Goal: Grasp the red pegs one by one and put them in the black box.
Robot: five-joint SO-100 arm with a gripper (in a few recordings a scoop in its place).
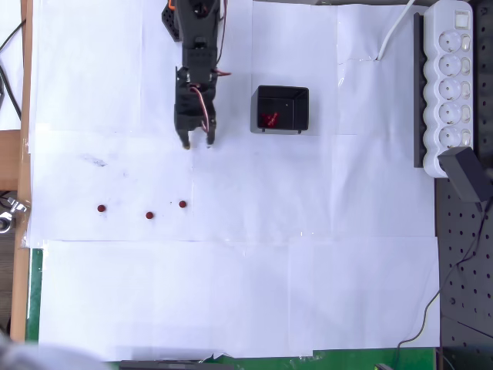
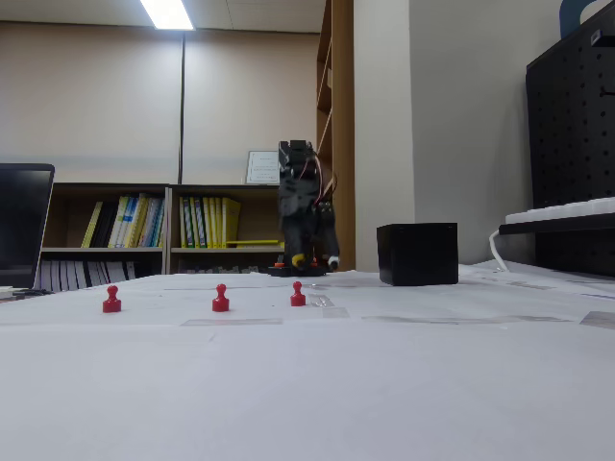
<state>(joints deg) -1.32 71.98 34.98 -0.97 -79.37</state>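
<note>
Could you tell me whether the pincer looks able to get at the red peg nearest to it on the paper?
Probably yes: the pincer hangs above bare paper, and nothing lies between it and that peg.

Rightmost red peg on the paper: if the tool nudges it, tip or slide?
Probably tips: in the fixed view the rightmost red peg stands upright on a small flared base under a round knob. Once down, it may roll. It looks small and rigid, likely light, so the tool could easily knock it.
</note>
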